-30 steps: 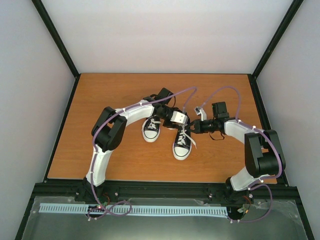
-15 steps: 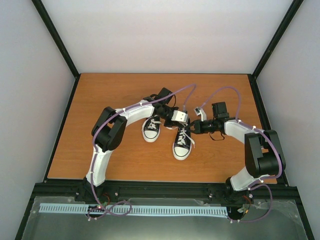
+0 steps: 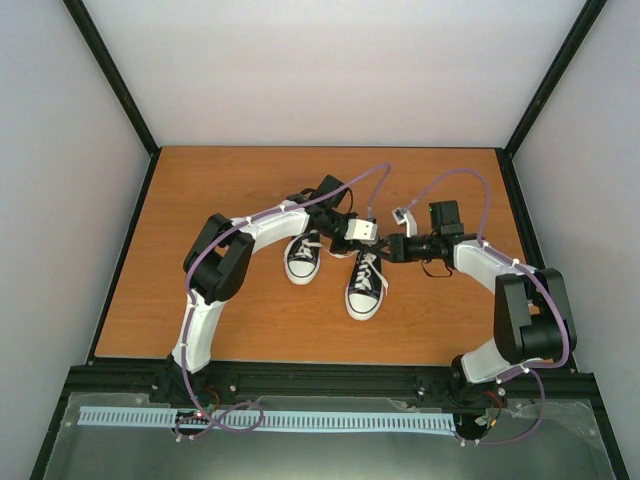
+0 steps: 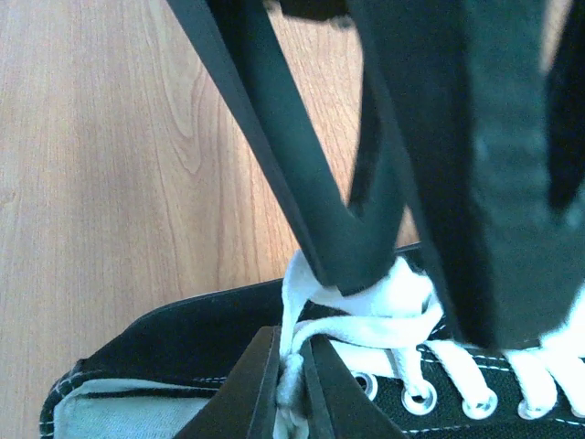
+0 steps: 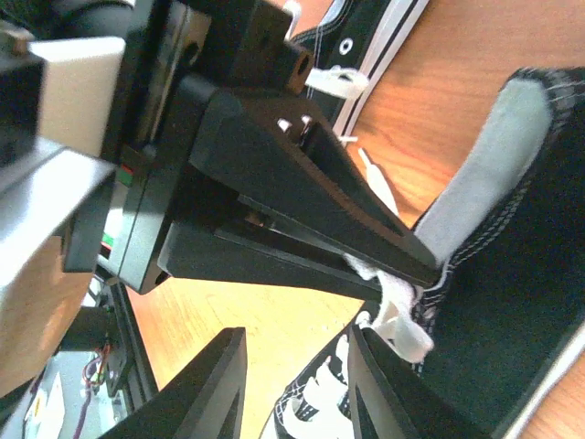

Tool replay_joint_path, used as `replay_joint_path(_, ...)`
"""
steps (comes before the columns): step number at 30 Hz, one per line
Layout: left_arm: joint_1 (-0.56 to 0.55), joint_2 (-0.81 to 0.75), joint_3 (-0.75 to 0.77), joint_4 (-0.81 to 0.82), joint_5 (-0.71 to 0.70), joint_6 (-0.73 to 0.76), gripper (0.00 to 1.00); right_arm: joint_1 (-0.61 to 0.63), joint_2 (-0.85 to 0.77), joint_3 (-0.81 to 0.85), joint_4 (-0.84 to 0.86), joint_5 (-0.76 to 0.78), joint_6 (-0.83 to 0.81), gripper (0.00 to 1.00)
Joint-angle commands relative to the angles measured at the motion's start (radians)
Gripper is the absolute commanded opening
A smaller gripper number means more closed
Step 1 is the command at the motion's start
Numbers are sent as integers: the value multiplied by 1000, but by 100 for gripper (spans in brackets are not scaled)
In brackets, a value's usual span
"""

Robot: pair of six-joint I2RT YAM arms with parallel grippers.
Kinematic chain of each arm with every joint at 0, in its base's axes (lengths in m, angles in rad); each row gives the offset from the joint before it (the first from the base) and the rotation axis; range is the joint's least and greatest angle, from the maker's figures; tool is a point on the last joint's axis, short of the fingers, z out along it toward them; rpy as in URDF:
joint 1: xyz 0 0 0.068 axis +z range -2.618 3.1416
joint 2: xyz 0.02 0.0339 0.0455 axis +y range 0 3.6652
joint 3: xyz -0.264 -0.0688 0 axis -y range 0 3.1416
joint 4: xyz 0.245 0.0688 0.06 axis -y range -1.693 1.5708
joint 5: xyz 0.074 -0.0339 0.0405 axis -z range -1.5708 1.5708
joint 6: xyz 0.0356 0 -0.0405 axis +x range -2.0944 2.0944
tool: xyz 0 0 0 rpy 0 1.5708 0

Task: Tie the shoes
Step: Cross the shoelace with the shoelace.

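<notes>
While the lower shoe (image 3: pixel 364 292) and the second shoe (image 3: pixel 301 260) are stood just beside each other at the middle of the surface (image 3: pixel 200 260), toes toward the bottom of the frame, the left gripper (image 4: pixel 407 293) and the right gripper (image 4: pixel 291 352) are found together over the lower shoe's lacing
The left gripper is held narrow, its fingers pinched on a loop of white lace (image 4: pixel 366 320) at the tongue end of that shoe. The right gripper is partly open, seen at the bottom edge of the left wrist view with a lace strand between its fingers; whether that strand is clamped cannot be told. The second shoe is placed to the upper left of the first
</notes>
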Motion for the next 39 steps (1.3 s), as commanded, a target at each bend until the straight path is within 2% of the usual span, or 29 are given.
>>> replay_joint_path(1,-3,0,23,48,-4,-49,9,-47,-54,-32,48,-14,24,33)
replay_joint_path(6,1,-3,22,19,-1,-4,10,-75,-67,-87,147,-2,114,32)
replay_joint_path(12,2,-3,21,14,9,3,11,-76,39,-77,154,55,119,17)
replay_joint_path(17,2,-3,24,12,11,4,12,-72,107,-47,140,58,90,12)
replay_joint_path(24,2,-2,28,3,12,9,16,-35,141,-31,169,-45,65,14)
replay_joint_path(30,2,-3,25,-4,12,13,17,-33,148,-16,236,-59,109,16)
replay_joint_path(39,3,-2,25,-10,15,20,18,-32,156,-1,242,-97,112,19)
